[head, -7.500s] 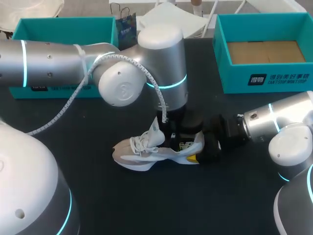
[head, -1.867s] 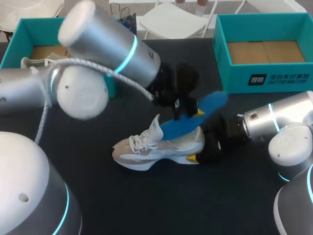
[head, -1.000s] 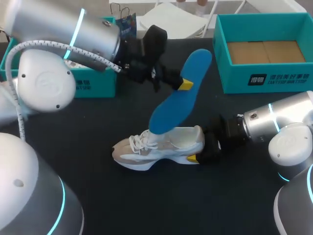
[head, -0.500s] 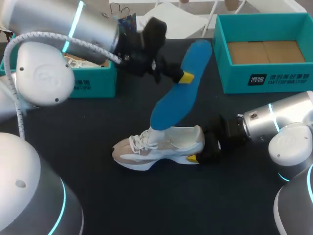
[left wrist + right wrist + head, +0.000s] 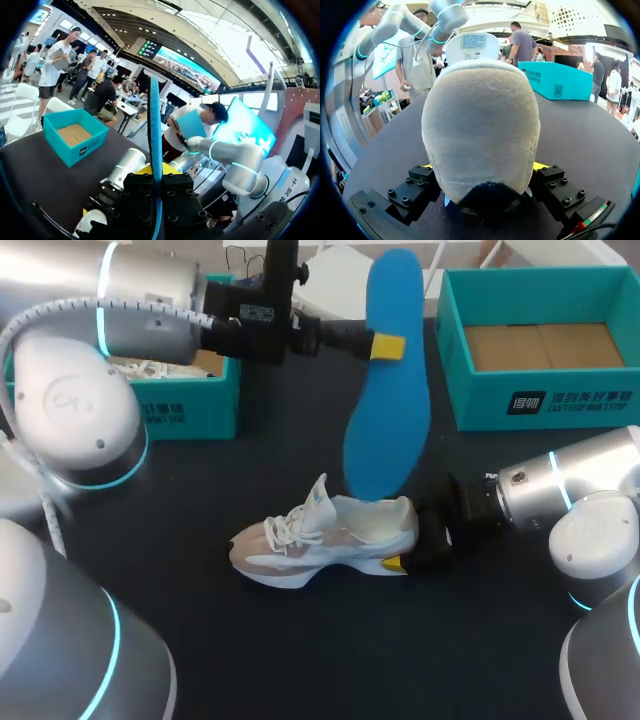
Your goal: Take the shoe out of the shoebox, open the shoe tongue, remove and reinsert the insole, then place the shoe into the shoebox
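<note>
The left gripper (image 5: pixel 386 345) has its two yellow-tipped fingers squeezed tight on the long blue foam insole (image 5: pixel 388 410), one finger on each flat side, near the narrow end. It holds the insole up high, most likely so it hangs free of the shoe and can slide back in. The insole's long line runs almost from 12 o'clock to 6 o'clock. Its wide end points down at 6 o'clock, right over the shoe's opening, but it is too hard to tell if they touch. The right gripper (image 5: pixel 408 538) comes in from 3 o'clock, and its fingers are clamped on the heel of the white and beige sneaker (image 5: pixel 325 535), one on each side. That grip probably stops the shoe from sliding or tipping over. The sneaker stands on its sole in the middle of the dark table (image 5: pixel 300 660). Its toe points to 9 o'clock, its heel to 3 o'clock, and its tongue stands up. The open teal cardboard shoebox (image 5: pixel 545 405) waits at 2 o'clock, well apart.
</note>
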Controlling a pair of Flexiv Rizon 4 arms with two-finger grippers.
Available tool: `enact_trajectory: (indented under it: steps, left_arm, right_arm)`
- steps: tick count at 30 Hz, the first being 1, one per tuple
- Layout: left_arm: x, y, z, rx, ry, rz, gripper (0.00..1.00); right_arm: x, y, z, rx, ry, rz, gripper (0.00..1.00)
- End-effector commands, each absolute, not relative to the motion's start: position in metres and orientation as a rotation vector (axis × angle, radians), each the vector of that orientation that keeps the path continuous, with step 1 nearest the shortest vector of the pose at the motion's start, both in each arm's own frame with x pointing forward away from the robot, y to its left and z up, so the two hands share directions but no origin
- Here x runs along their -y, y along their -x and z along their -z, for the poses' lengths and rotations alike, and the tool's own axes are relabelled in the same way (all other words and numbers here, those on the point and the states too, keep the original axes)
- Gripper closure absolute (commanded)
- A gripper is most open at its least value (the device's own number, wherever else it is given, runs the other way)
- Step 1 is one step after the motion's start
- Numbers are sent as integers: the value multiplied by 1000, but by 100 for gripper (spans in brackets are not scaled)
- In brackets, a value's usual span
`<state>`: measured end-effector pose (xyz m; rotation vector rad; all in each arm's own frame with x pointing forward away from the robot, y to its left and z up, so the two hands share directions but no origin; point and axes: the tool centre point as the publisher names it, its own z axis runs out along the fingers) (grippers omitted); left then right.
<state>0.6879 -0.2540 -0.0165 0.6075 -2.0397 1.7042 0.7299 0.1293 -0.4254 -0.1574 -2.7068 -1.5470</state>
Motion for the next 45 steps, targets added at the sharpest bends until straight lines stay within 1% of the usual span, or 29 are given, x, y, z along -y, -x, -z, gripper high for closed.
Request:
enact_trajectory:
  steps: [1, 15, 28, 45]
  left_arm:
    - [262, -684, 21, 1832, -648, -1664, 100]
    - [262, -684, 21, 1832, -648, -1664, 100]
    - [225, -638, -38, 1693, -771, -1655, 100]
    - [237, -608, -46, 1624, -764, -1473, 100]
  right_arm:
    - [-133, -730, 430, 2708, 158, 1545, 100]
    - [-133, -730, 430, 2708, 158, 1545, 100]
    - [-133, -730, 430, 2708, 158, 1545, 100]
    - [-133, -730, 430, 2708, 158, 1545, 100]
